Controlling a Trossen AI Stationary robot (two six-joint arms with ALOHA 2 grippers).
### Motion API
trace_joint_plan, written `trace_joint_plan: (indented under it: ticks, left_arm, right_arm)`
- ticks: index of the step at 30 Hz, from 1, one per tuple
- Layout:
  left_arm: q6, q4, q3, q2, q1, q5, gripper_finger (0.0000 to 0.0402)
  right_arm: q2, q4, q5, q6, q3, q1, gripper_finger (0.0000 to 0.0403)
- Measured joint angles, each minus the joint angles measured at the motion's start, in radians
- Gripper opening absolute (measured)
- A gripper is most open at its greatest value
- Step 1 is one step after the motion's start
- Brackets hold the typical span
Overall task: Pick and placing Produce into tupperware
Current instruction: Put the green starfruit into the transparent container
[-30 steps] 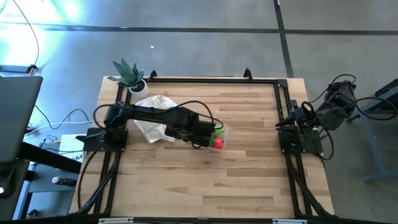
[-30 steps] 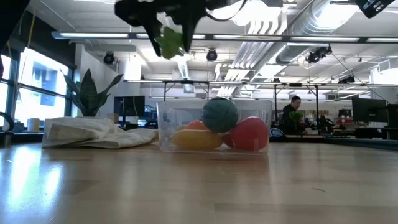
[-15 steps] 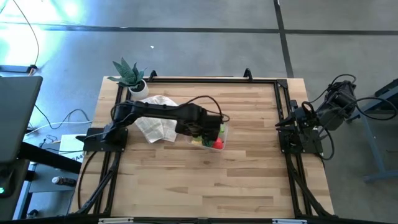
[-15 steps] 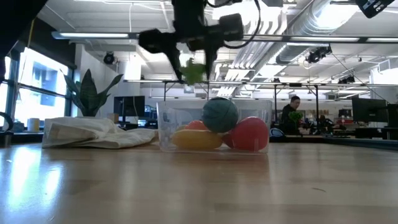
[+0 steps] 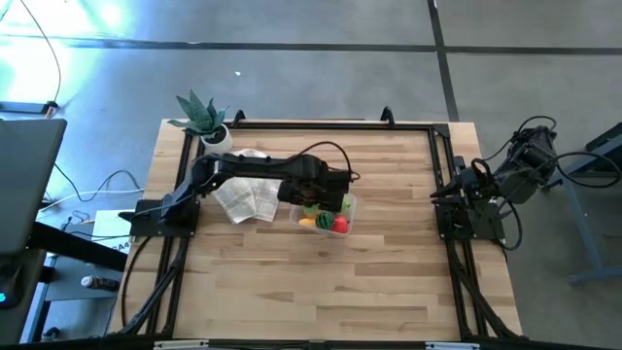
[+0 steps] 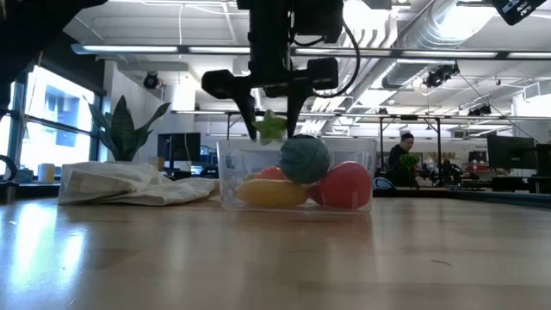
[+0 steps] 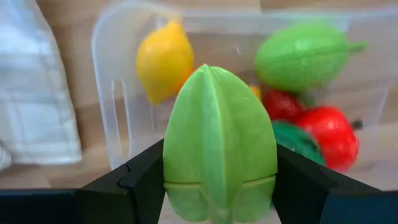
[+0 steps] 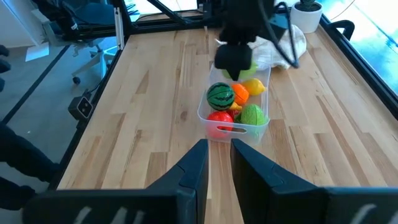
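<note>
The clear tupperware [image 5: 350, 208] stands mid-table and holds several toy fruits: a lemon [image 7: 163, 59], a green fruit [image 7: 301, 56], a watermelon ball [image 6: 304, 158] and a red fruit [image 6: 347, 185]. My left gripper [image 6: 271, 129] hovers over the tupperware's left part, shut on a green ridged star fruit [image 7: 219, 143] at about rim height [image 6: 225, 142]. My right gripper [image 8: 219, 146] is parked at the table's right edge [image 5: 442, 194], shut and empty. My left gripper pinches the star fruit between its two fingers [image 7: 149, 180], one on each side of its wider end [image 7: 177, 186]. The fingers point down from above. The fruit hangs below them, lifted clear, over the fruits in the tupperware.
A crumpled white cloth [image 5: 243, 192] lies just left of the tupperware. A potted plant [image 5: 202, 117] stands at the far left corner. Bare wood [image 5: 321, 282] spreads toward the near edge and the right side.
My left gripper has come down with the star fruit toward the tupperware, from high above the table to about rim height. It has turned from a slant to pointing straight down. The fruit stays pinched.
</note>
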Motion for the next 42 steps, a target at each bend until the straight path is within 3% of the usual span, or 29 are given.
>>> trace_joint_plan:
  ticks: [8, 17, 28, 31, 38, 42]
  left_arm:
    - [0.072, -0.026, -0.001, 0.012, 0.036, 0.009, 0.0207]
    - [0.099, 0.000, -0.019, 0.027, 0.057, 0.028, 0.0234]
    - [0.100, 0.005, -0.057, 0.026, 0.054, 0.038, 0.0122]
    - [0.100, 0.014, -0.057, 0.026, 0.054, 0.037, 0.0125]
    - [0.100, 0.021, -0.057, 0.026, 0.056, 0.036, 0.0189]
    - [0.100, 0.013, -0.057, 0.026, 0.056, 0.036, 0.0184]
  right_arm:
    - [0.000, 0.000, 0.000, 0.000, 0.000, 0.000, 0.0058]
    - [0.000, 0.000, 0.000, 0.000, 0.000, 0.000, 0.0058]
    - [0.000, 0.000, 0.000, 0.000, 0.000, 0.000, 0.0058]
    - [0.000, 0.000, 0.000, 0.000, 0.000, 0.000, 0.0058]
    - [0.000, 0.000, 0.000, 0.000, 0.000, 0.000, 0.0058]
    - [0.000, 0.000, 0.000, 0.000, 0.000, 0.000, 0.0058]
